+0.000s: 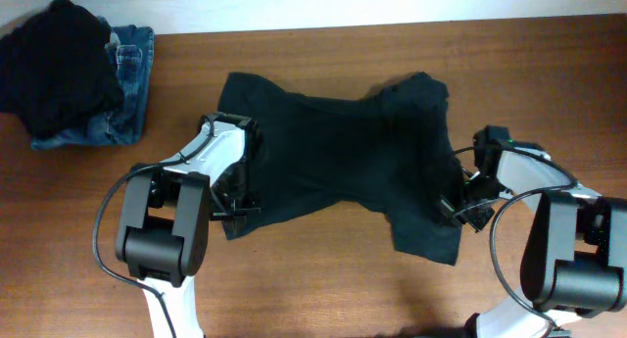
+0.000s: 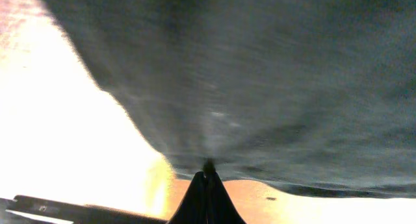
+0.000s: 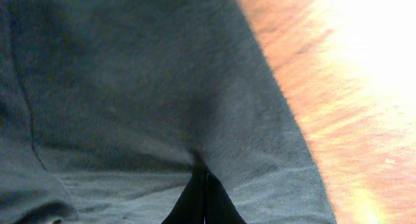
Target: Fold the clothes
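Overhead: both end effectors [image 1: 238, 197] [image 1: 457, 209] low on T-shirt [image 1: 338, 157]

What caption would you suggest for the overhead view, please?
Left claw and right claw pinch opposite edges of the dark T-shirt on the wooden table.

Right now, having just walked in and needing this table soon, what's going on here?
Two robot arms are working on a dark T-shirt lying on the wooden table. The left claw is shut on the shirt's edge on its side, and the right claw is shut on the cloth at the opposite side. The shirt is spread out, rumpled and not yet folded. Blue jeans sit under a dark bundle in the far corner.
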Robot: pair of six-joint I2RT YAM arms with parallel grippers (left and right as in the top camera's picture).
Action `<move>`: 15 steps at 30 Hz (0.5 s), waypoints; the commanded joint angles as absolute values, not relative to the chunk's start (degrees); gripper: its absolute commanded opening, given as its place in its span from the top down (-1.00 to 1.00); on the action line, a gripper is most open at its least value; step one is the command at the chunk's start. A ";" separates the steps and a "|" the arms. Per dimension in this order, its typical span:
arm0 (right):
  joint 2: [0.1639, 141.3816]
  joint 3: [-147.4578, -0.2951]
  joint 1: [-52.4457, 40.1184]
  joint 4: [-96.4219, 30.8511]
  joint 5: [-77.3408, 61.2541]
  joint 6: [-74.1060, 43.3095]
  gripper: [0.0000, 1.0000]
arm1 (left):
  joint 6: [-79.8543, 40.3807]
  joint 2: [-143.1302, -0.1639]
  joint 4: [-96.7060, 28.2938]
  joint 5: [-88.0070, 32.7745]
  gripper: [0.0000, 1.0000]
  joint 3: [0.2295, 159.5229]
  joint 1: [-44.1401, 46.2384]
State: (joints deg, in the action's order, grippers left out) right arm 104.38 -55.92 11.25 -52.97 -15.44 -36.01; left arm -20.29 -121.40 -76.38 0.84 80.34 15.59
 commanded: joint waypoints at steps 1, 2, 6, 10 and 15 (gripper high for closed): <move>110.37 -50.78 14.41 -52.56 -2.94 -36.97 0.92 | -19.59 -121.69 -77.97 1.45 0.98 79.83 14.79; 110.37 -50.78 14.83 -52.73 -2.96 -36.97 0.92 | -19.59 -121.69 -78.52 1.45 0.99 79.83 14.79; 110.37 -50.78 16.21 -53.82 -2.26 -36.99 0.92 | -19.59 -121.69 -80.64 1.43 0.98 79.83 14.90; 110.37 -50.78 16.99 -55.90 1.19 -41.12 0.93 | -19.62 -121.69 -81.95 1.21 0.98 79.83 14.90; 110.37 -50.78 17.72 -57.63 5.04 -45.56 0.92 | -19.59 -121.69 -82.78 0.23 0.98 79.83 14.90</move>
